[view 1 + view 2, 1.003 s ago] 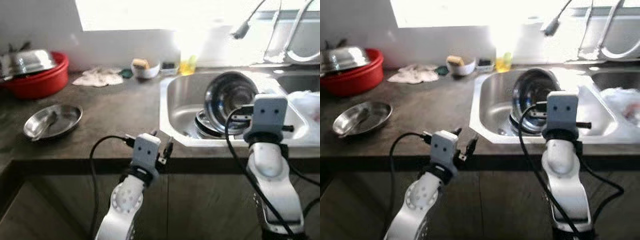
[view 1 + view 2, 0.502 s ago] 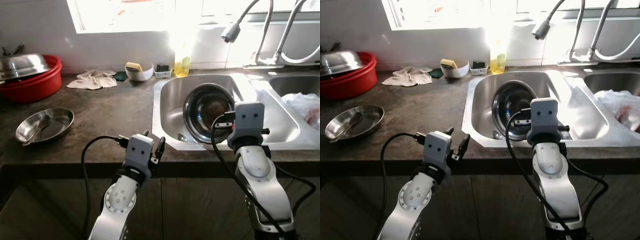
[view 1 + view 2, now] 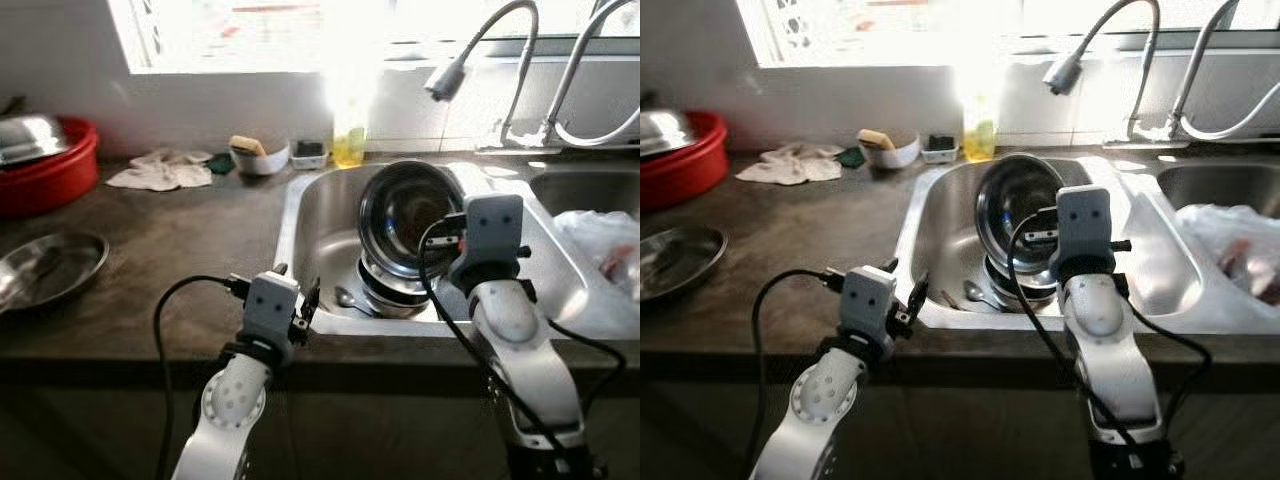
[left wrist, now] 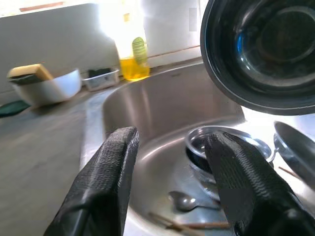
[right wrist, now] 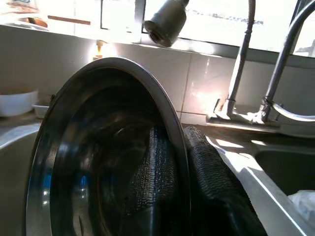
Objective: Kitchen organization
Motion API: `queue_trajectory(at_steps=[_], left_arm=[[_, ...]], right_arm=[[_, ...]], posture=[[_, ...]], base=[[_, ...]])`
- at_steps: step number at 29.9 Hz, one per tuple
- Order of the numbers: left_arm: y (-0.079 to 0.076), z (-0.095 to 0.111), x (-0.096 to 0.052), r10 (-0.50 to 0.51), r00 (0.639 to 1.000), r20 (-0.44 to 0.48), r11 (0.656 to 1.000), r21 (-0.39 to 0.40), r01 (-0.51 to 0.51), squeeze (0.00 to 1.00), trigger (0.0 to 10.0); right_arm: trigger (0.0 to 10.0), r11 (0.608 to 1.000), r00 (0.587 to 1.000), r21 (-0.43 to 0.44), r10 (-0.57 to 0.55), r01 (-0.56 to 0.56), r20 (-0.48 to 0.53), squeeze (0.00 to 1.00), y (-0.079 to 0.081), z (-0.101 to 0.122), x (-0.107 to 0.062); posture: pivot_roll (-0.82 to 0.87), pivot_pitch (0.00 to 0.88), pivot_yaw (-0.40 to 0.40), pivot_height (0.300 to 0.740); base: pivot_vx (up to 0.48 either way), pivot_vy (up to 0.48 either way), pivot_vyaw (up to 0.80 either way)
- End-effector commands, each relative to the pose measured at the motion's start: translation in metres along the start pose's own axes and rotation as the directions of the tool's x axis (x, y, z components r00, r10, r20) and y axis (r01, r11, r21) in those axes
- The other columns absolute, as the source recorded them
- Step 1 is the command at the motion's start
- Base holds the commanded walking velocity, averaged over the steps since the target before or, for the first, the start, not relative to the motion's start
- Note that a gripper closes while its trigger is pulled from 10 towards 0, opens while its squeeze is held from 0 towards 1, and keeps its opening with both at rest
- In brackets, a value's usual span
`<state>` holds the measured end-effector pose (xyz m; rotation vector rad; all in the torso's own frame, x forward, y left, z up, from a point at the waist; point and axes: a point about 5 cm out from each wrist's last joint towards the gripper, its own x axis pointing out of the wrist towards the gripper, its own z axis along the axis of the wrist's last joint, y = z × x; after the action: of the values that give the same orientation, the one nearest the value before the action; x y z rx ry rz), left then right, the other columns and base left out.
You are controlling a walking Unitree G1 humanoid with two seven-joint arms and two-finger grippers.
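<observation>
Right gripper (image 5: 179,162) has its fingers pinching the rim of the steel bowl (image 3: 405,215), tipped up over the sink (image 3: 310,215) above the stacked bowls (image 3: 390,290). I'd lift it straight up and keep that pinch firm, since it looks like a thin, slippery rim. Faucet head (image 3: 447,77) hangs close overhead. Left gripper (image 4: 170,184) has its fingers spread at the counter (image 3: 180,260) edge; open room there
</observation>
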<state>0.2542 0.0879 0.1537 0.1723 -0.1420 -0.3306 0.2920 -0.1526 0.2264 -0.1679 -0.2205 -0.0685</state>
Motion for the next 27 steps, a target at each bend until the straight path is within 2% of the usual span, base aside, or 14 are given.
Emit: queue_trajectory(at_steps=[1, 4, 11, 14, 16, 19, 21, 27], left_arm=[[-0.004, 0.004, 0.001, -0.014, 1.000, 0.018, 1.000, -0.002, 0.014, 0.00, 10.0], [-0.004, 0.003, 0.000, -0.010, 1.000, 0.014, 1.000, -0.020, 0.010, 0.00, 10.0], [-0.002, 0.002, 0.001, 0.016, 1.000, 0.002, 0.999, -0.049, -0.016, 0.00, 10.0], [-0.003, 0.002, 0.000, 0.014, 1.000, -0.001, 0.999, -0.050, -0.014, 0.00, 10.0], [-0.003, 0.002, 0.000, 0.014, 1.000, -0.001, 0.999, -0.050, -0.014, 0.00, 10.0], [-0.004, 0.001, -0.001, 0.014, 1.000, -0.006, 0.999, -0.047, -0.015, 0.00, 10.0], [-0.004, 0.000, -0.004, 0.018, 1.000, -0.017, 0.999, -0.045, -0.019, 0.00, 10.0], [-0.005, 0.000, -0.009, 0.023, 0.999, -0.023, 0.999, -0.048, -0.024, 0.00, 10.0]], right_arm=[[10.0, 1.000, 1.000, -0.002, -0.023, 0.023, 0.010, 0.00, -0.007, 0.003, 0.002], [10.0, 1.000, 1.000, 0.001, -0.024, 0.024, 0.010, 0.00, -0.010, 0.004, 0.004], [10.0, 0.999, 0.999, -0.004, -0.037, 0.037, -0.017, 0.00, -0.021, 0.005, 0.019], [10.0, 0.999, 0.997, 0.000, -0.045, 0.045, -0.067, 0.00, -0.024, 0.001, 0.029], [10.0, 0.999, 0.997, 0.000, -0.045, 0.045, -0.067, 0.00, -0.024, 0.001, 0.029], [10.0, 0.999, 0.987, 0.021, -0.026, 0.029, -0.157, 0.00, -0.024, -0.007, 0.041], [10.0, 0.997, 0.962, 0.065, 0.064, -0.048, -0.267, 0.00, -0.015, -0.020, 0.060], [10.0, 0.994, 0.943, 0.088, 0.084, -0.058, -0.322, 0.00, -0.014, -0.034, 0.077]], posture=[[0.03, 0.025, 0.003, 0.740], [0.04, 0.025, -0.001, 0.740], [0.03, 0.026, -0.004, 0.740], [0.04, 0.026, -0.008, 0.740], [0.04, 0.026, -0.008, 0.740], [0.04, 0.032, -0.014, 0.740], [0.05, 0.042, -0.020, 0.740], [0.07, 0.057, -0.030, 0.740]], base=[[0.330, -0.345, 0.00], [0.393, -0.207, 0.00], [0.000, 0.000, 0.00], [0.000, 0.000, 0.00], [0.000, 0.000, 0.00], [0.000, 0.000, 0.00], [0.000, 0.000, 0.00], [0.000, 0.000, 0.00]])
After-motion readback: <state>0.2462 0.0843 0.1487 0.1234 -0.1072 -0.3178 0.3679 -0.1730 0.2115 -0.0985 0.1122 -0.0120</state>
